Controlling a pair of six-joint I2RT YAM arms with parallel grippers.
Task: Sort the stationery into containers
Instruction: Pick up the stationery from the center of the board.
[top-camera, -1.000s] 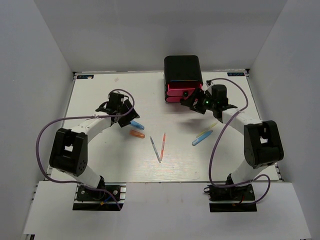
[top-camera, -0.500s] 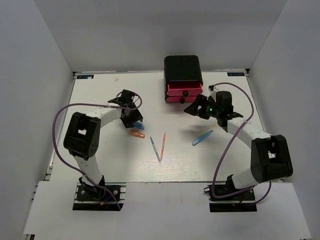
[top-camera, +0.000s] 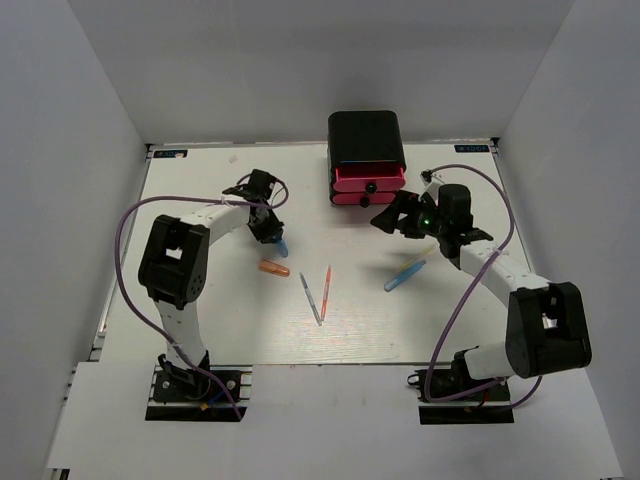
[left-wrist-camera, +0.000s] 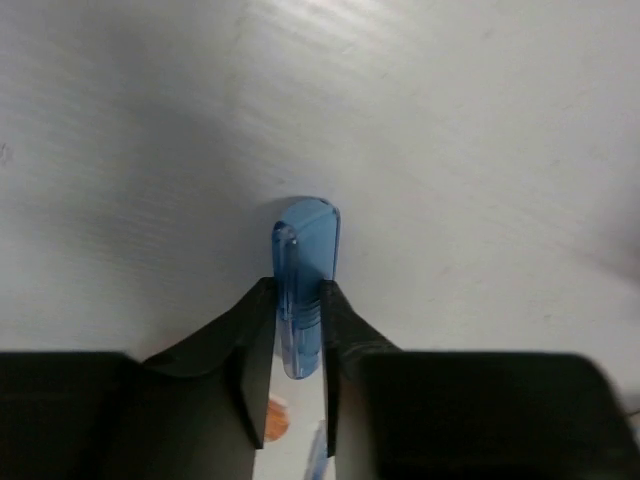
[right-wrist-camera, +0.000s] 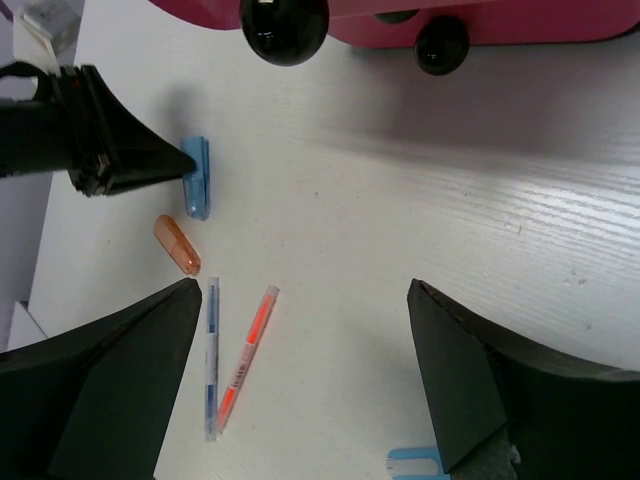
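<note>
Pinching the blue capsule (left-wrist-camera: 308, 235) by its two long flanks, the left gripper (left-wrist-camera: 297, 290) has its fingers pressed against the plastic. The piece's long axis runs in line with the fingers, so its rounded end pokes past the tips toward the top of the left wrist frame. In the top view this pair sits left of centre on the white table (top-camera: 200, 300), with the orange capsule (top-camera: 274, 268) lying loose just below it. The pink drawers (top-camera: 368, 180) lie up and to the right of the held piece, well apart from it across bare tabletop. The right gripper (right-wrist-camera: 305, 285) hangs with its jaws spread wide and nothing between them. It is near the drawer fronts, whose black knobs (right-wrist-camera: 285, 25) fill the top edge of its own view. By my reading the right arm is the nearer to a knob, and the left must carry the capsule rightward and upward. Whether any drawer stands open I cannot tell.
</note>
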